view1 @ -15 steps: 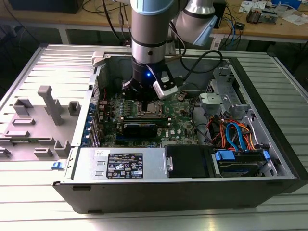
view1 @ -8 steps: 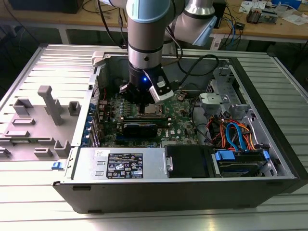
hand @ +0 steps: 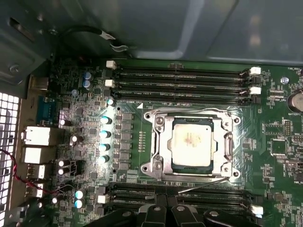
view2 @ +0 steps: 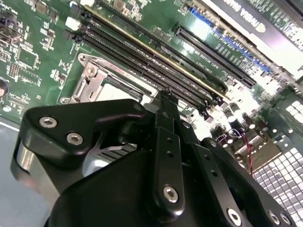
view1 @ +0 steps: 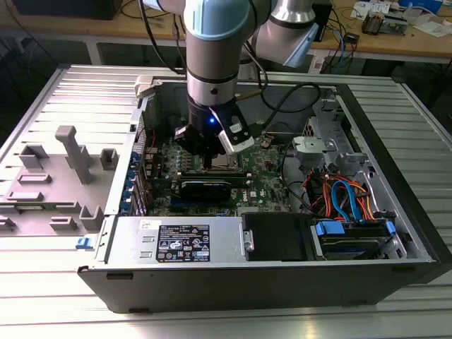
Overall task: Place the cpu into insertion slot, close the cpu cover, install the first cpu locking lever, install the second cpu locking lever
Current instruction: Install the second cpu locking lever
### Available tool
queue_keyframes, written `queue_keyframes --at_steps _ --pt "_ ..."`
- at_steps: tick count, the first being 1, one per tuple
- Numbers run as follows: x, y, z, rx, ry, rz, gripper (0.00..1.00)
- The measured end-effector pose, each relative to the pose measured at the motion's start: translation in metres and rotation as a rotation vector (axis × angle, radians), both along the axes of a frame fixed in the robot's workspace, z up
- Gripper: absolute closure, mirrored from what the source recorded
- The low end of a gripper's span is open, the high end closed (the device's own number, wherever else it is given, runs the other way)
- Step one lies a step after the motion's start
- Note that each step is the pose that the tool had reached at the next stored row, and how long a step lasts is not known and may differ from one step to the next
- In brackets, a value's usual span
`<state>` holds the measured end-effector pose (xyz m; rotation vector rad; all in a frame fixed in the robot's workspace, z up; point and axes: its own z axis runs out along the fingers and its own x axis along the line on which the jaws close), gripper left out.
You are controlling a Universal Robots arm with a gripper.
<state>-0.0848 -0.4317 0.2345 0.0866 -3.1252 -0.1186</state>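
The tool (view1: 212, 157) hung low inside the open computer case (view1: 395, 205), just over the insertion slot (hand: 193, 143); its dark links closed to a narrow point in the second wrist view, fingers together and holding nothing that I could see. The cpu (hand: 191, 142) already sat in the slot with the cpu cover (hand: 161, 142) lying flat around it. A thin locking lever (hand: 203, 184) ran along the socket's edge nearest the tool. To my eye a lever press wanted a slow, square push. Memory slots (hand: 182, 80) flanked the socket on two sides, so room was tight; the case walls stood well apart.
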Motion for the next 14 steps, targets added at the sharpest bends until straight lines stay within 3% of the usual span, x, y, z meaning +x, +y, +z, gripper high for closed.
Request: queue_keyframes --at_steps 5,10,14 --pt "-0.003 -0.0042 -0.0046 0.0213 0.0001 0.006 0.89" --pt "-0.006 -0.0045 -0.0090 0.0428 -0.0001 0.009 0.89" --pt "-0.008 -0.0052 -0.0130 0.0482 0.0001 0.011 0.89"
